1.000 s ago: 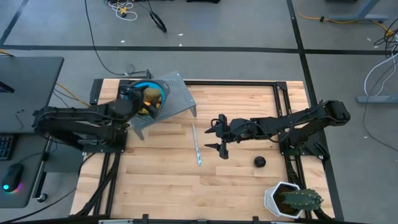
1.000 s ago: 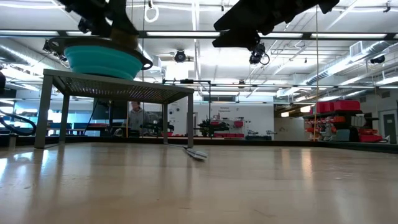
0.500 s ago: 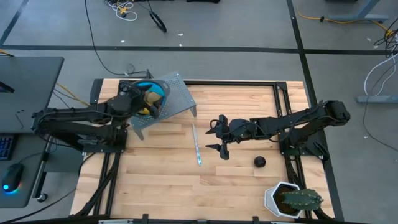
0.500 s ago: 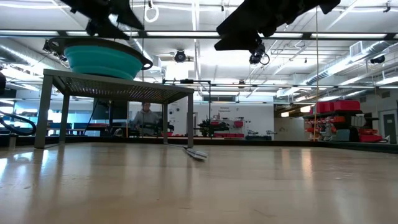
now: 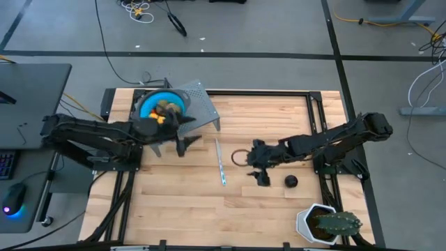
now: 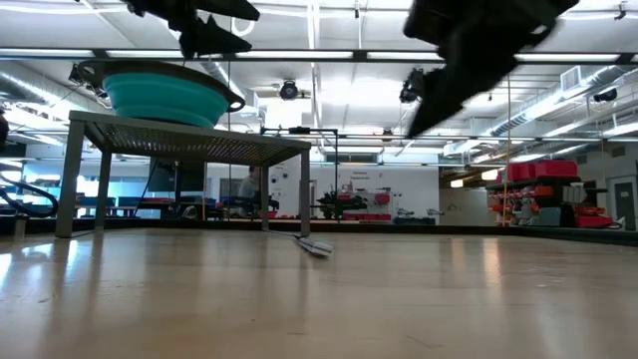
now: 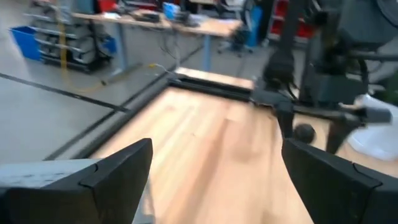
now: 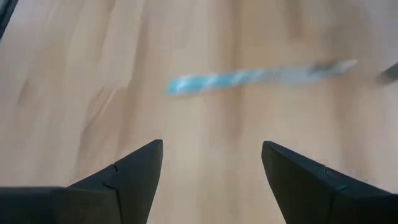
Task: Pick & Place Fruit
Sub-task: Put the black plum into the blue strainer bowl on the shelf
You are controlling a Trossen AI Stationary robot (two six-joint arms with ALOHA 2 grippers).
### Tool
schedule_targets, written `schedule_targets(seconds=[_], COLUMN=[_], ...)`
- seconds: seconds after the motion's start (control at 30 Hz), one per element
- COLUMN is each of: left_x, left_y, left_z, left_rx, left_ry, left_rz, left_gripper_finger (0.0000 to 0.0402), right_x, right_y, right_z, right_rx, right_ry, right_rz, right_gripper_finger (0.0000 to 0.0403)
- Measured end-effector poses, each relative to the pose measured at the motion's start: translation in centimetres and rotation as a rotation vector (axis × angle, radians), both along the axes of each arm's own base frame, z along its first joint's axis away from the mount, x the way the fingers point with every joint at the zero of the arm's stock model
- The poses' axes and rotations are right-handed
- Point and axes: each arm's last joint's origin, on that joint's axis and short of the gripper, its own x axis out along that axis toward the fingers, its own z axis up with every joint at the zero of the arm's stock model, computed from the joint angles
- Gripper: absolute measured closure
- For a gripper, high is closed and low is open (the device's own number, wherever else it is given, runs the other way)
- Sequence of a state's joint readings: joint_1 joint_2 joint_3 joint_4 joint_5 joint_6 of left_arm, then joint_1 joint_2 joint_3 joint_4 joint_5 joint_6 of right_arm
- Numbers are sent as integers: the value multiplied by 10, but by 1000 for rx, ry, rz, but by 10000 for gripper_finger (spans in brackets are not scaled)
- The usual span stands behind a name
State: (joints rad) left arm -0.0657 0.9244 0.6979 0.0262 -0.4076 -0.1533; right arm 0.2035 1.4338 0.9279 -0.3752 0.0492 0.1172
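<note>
The right gripper [image 5: 259,174] hangs above the middle of the desk [image 5: 265,209] with its jaws spread wide and nothing between them; in its own wrist view the two dark fingers [image 8: 124,180] frame bare wood and the thin silvery-blue stick [image 8: 261,76] lying beyond them. In the high view that stick [image 5: 220,162] lies just left of this gripper, and the black ball [image 5: 290,181] rests on the desk just to its right, apart from the jaws.

The left gripper [image 5: 185,143] is held off the near right edge of the grey perforated stand [image 5: 198,108], its jaws also wide open and holding nothing; its fingers [image 7: 118,171] point across the desk toward the right arm.

On the stand at the far left sits the teal bowl [image 5: 148,106], and in it lie the yellow oblong piece [image 5: 159,118] and an olive-brown oval [image 5: 162,106]. From the low view the bowl [image 6: 164,95] stands on the stand's top, its contents hidden by the rim.

The spiky green plant in a white pot [image 5: 326,224] stands at the near right corner, well apart from both grippers.
</note>
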Motion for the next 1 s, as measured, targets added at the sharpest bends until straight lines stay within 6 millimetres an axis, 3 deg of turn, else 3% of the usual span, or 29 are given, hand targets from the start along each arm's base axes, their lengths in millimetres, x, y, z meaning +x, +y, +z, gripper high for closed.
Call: schedule_targets(seconds=[0.17, 0.47, 0.67, 1.0], left_x=[21, 42, 52, 52], left_y=[-15, -27, -28, -29], left_z=[-11, -21, -31, -33], left_rx=[-1, 44, 65, 57], left_ry=[4, -27, -5, 17], left_rz=[-79, -99, -72, -89], left_gripper_finger=[38, 39, 39, 39], right_x=[-22, -62, -72, -77], right_y=[18, 34, 38, 35], right_z=[-11, -21, -22, -25], right_rx=[71, 91, 76, -1], right_ry=[238, 616, 704, 713], right_rz=[41, -110, -129, -172], right_gripper_finger=[121, 121, 121, 103])
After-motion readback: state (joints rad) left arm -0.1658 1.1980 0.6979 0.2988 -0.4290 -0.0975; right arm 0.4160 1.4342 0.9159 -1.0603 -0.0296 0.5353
